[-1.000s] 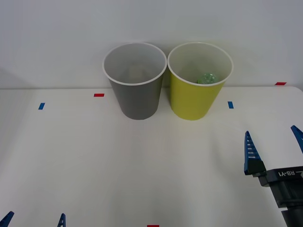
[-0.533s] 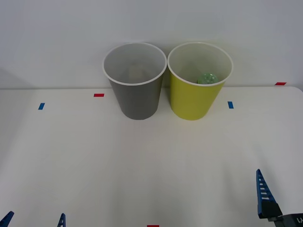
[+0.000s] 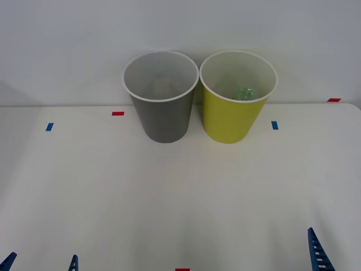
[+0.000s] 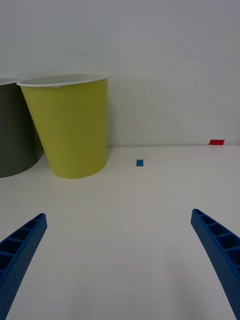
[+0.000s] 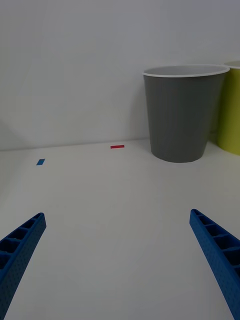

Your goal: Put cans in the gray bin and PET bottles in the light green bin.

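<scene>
The gray bin [image 3: 164, 121] and the light green bin [image 3: 228, 121] stand side by side at the table's back, against the wall. A PET bottle [image 3: 245, 94] with a green label lies inside the light green bin. A faint pale shape sits at the gray bin's bottom; I cannot tell what it is. Cans are out of view. My left gripper [image 3: 40, 265] is open at the near left edge, empty [image 5: 117, 215]. My right gripper [image 4: 119, 216] is open and empty at the near right, one of its fingers [image 3: 317, 254] showing in the front view.
Small red tape marks [image 3: 117, 113] and blue tape marks [image 3: 274, 125] dot the white table [image 3: 180, 192]. A wide stretch of table lies between the grippers and the bins. A white wall rises just behind the bins.
My right gripper has drawn back from mid-table toward the near right edge, staying open. The bins, the bottle and the left gripper have not moved.
</scene>
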You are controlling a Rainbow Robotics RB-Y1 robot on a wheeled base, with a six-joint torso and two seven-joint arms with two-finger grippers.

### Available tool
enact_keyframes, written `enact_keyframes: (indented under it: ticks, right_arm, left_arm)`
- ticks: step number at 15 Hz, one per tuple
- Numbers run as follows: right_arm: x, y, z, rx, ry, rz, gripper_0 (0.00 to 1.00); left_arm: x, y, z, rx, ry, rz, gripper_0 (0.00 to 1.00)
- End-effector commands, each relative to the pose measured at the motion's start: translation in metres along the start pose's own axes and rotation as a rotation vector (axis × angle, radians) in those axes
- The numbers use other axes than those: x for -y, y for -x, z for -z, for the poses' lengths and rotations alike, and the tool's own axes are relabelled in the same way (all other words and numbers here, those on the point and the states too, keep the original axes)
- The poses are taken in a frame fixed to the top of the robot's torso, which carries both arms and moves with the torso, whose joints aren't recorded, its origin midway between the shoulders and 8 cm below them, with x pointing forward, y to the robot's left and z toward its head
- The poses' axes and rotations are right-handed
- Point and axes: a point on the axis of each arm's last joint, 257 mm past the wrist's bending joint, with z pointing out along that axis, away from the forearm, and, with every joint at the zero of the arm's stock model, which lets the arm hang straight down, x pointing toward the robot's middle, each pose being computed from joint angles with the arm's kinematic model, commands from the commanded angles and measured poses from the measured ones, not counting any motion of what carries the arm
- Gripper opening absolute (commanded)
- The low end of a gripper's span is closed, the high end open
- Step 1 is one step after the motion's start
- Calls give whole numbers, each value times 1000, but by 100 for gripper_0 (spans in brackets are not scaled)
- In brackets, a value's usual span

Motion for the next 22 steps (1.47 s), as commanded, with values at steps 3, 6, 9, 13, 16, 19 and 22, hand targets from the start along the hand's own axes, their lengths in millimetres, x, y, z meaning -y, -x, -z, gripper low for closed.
enact_keyframes:
  ticks: [3, 6, 9, 13, 16, 19, 22]
  right_arm:
    - [0, 3, 6, 10, 4, -1, 100]
    - [0, 3, 6, 10, 4, -1, 100]
    - [0, 3, 6, 10, 4, -1, 100]
    - [0, 3, 6, 10, 4, -1, 100]
    - [0, 3, 6, 10, 4, -1, 100]
    - [0, 3, 6, 10, 4, -1, 100]
    - [0, 3, 6, 10, 4, -1, 100]
  left_arm:
    - [0, 0, 0, 0, 0, 0, 100]
    - [0, 0, 0, 0, 0, 0, 100]
    - [0, 0, 0, 0, 0, 0, 100]
    - [0, 0, 0, 0, 0, 0, 100]
    - [0, 0, 0, 0, 0, 0, 100]
    - [0, 0, 0, 0, 0, 0, 100]
    - [0, 0, 0, 0, 0, 0, 100]
